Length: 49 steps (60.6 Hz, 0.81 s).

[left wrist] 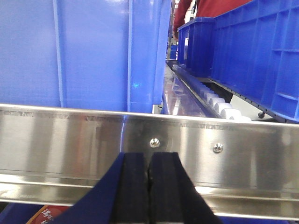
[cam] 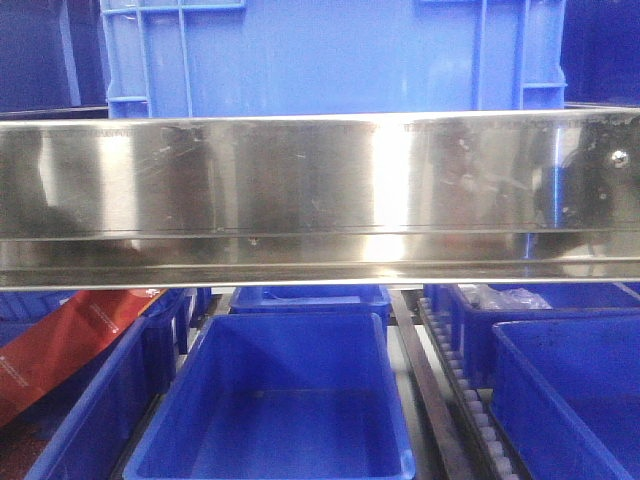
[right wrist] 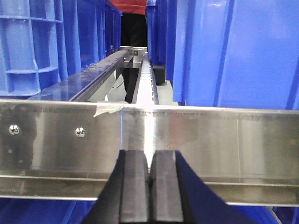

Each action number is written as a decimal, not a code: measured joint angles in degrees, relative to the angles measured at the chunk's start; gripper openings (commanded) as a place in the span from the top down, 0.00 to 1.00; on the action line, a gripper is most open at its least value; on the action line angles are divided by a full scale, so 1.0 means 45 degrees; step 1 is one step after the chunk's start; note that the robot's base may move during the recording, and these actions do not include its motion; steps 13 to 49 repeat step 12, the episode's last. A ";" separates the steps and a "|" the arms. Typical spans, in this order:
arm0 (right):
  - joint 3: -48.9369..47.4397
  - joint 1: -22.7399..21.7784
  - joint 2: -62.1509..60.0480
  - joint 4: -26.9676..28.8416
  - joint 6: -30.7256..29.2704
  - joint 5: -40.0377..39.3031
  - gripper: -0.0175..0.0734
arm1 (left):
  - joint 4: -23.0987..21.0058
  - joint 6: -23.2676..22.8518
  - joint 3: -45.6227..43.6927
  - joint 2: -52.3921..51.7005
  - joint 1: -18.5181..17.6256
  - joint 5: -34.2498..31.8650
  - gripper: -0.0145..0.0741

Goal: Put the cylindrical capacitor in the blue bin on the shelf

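The shelf's shiny steel front rail point(cam: 320, 190) spans the front view, with blue bins above and below it. An empty blue bin point(cam: 275, 400) sits on the lower tier at centre. The cylindrical capacitor is not in view. My left gripper point(left wrist: 149, 161) is shut and empty, right in front of the rail point(left wrist: 70, 140). My right gripper point(right wrist: 150, 158) is shut and empty, facing the rail point(right wrist: 233, 140) too. Neither gripper shows in the front view.
A large blue crate point(cam: 330, 55) stands on the upper tier. Roller tracks point(cam: 470, 400) run between the lower bin lanes. A red packet point(cam: 60, 340) lies in the lower left bin. A person in red point(right wrist: 131, 9) stands behind the shelf.
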 measured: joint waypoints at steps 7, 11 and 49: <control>0.0000 0.0000 0.0000 0.0000 0.0000 0.0000 0.99 | 0.0000 0.0000 0.0000 0.0000 0.0000 0.0000 0.96; 0.0000 0.0000 0.0000 0.0000 0.0000 0.0000 0.99 | 0.0000 0.0000 0.0000 0.0000 0.0000 0.0000 0.96; 0.0000 0.0000 0.0000 0.0000 0.0000 0.0000 0.99 | 0.0000 0.0000 0.0000 0.0000 0.0000 0.0000 0.96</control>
